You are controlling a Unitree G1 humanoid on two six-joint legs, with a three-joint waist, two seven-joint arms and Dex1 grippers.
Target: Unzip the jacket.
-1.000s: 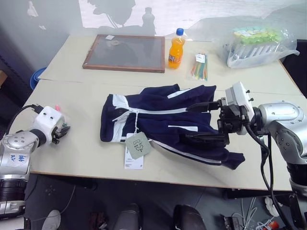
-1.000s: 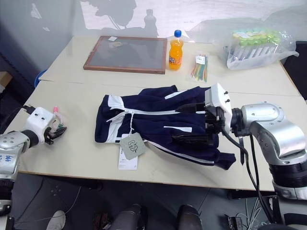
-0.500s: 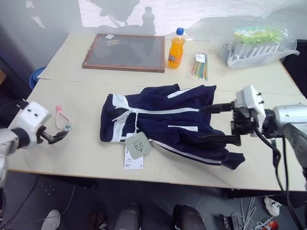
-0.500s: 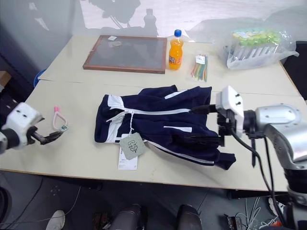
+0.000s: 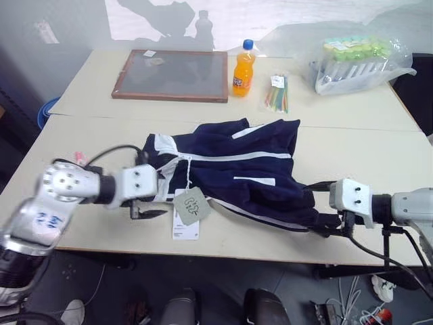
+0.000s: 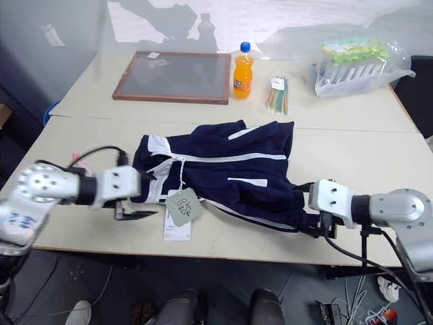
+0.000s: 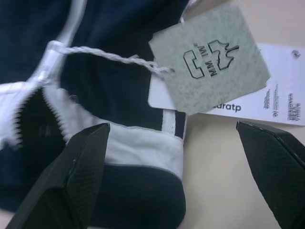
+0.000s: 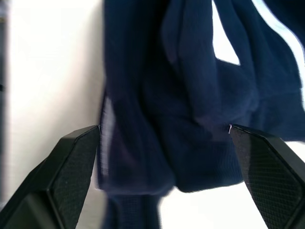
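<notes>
The left arm (image 5: 64,193) is motion-blurred. The jacket (image 7: 119,71) runs past the frame edges between the left jaws, and the white tag (image 7: 279,102) is cut off beside one finger, its small print too fine to read. Between the right jaws, the jacket's hem is blurred. The right gripper (image 5: 323,205) fingertips are hidden against dark cloth.

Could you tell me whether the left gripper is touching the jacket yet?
Cannot tell. In the left wrist view the open left gripper frames the jacket collar, with no plain contact or gap.
</notes>
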